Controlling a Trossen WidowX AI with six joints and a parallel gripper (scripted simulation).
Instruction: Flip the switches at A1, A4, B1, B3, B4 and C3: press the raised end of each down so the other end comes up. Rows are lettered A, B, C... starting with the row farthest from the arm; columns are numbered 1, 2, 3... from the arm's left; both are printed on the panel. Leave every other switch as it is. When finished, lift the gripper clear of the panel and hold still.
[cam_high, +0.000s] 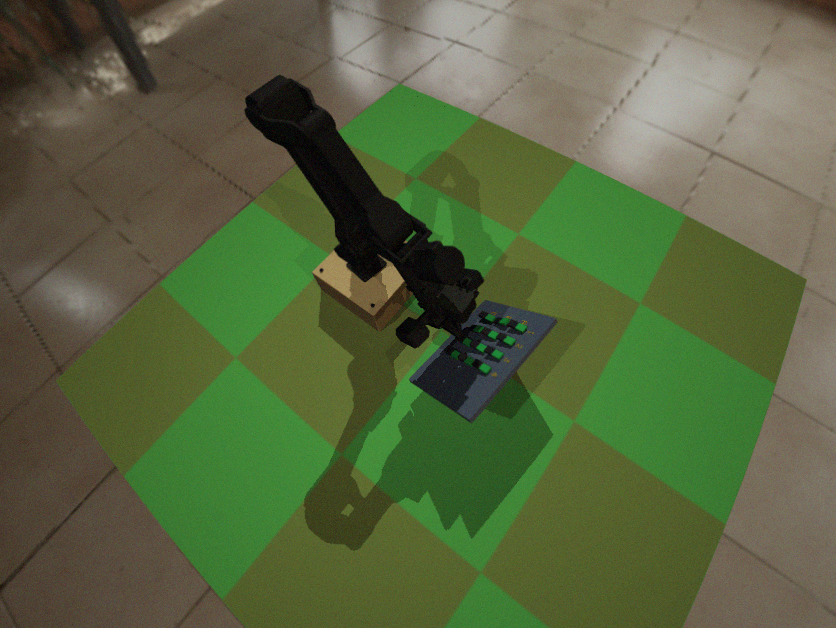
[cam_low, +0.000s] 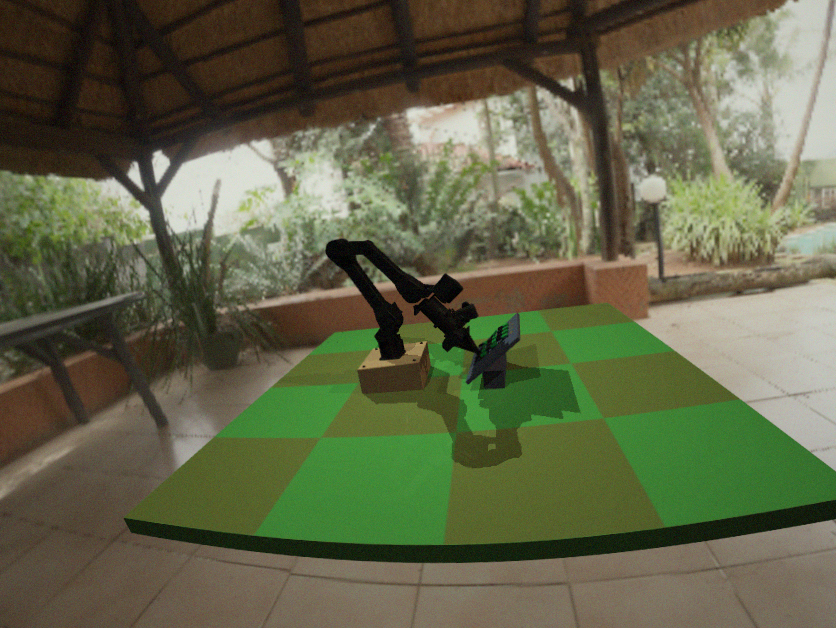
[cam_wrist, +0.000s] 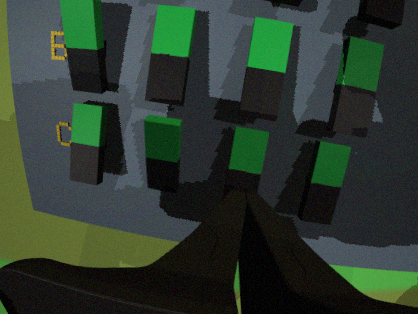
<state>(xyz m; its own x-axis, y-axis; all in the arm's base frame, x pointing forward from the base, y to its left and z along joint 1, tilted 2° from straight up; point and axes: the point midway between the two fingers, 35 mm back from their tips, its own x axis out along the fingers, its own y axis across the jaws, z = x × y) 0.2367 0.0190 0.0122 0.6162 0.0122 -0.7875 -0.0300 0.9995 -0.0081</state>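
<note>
The gripper (cam_wrist: 244, 196) is working with its fingers pressed fully together, holding nothing, so that the two tips form a single narrow point. In the wrist view this point is sitting at the near end of the C3 switch (cam_wrist: 249, 151), the third rocker in the row nearest the arm. The tip is covering that near end, so actual contact cannot be confirmed from this view.

The panel (cam_high: 451, 385) is standing tilted on its support, its face angled back toward the arm's base (cam_high: 362, 289), just beside it on the checkered mat (cam_high: 236, 283). The exterior view is showing the arm reaching forward and down onto the lower part of the panel (cam_low: 478, 369).

The long axis of the C3 switch is running away from the gripper, up the panel face, in line with the closed fingers. The coming press therefore appears to depend on keeping the point centred between C2 (cam_wrist: 163, 151) and C4 (cam_wrist: 325, 177), which are flanking it closely on either side.
</note>
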